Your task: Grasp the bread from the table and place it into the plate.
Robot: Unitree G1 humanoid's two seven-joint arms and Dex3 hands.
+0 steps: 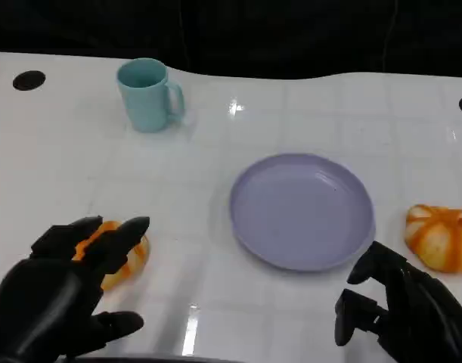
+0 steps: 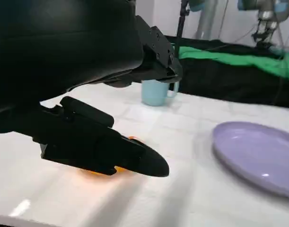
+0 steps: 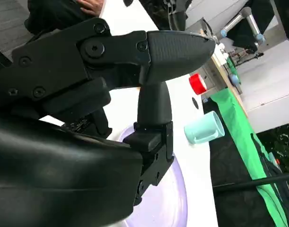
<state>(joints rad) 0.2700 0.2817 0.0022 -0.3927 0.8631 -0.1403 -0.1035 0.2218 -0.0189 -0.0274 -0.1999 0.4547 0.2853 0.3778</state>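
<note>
An orange bread [image 1: 132, 261] lies on the white table at the lower left, partly covered by my left hand [image 1: 64, 291]. That hand hovers over it with fingers spread and nothing gripped. In the left wrist view the bread [image 2: 94, 173] peeks out orange beneath a finger of my left hand [image 2: 78, 47]. The lavender plate [image 1: 302, 212] sits bare at the centre, to the right of this bread. A second orange-and-white bread [image 1: 440, 237] lies just right of the plate. My right hand [image 1: 408, 310] hovers at the right, below that bread, holding nothing.
A teal mug [image 1: 146, 94] stands at the back left, well behind the plate. Two dark holes [image 1: 28, 79] mark the table's far corners. The table's back edge meets black cloth. A person's hand [image 3: 90, 5] shows beyond the table, and a red object [image 3: 197, 83] stands near the table's far left corner.
</note>
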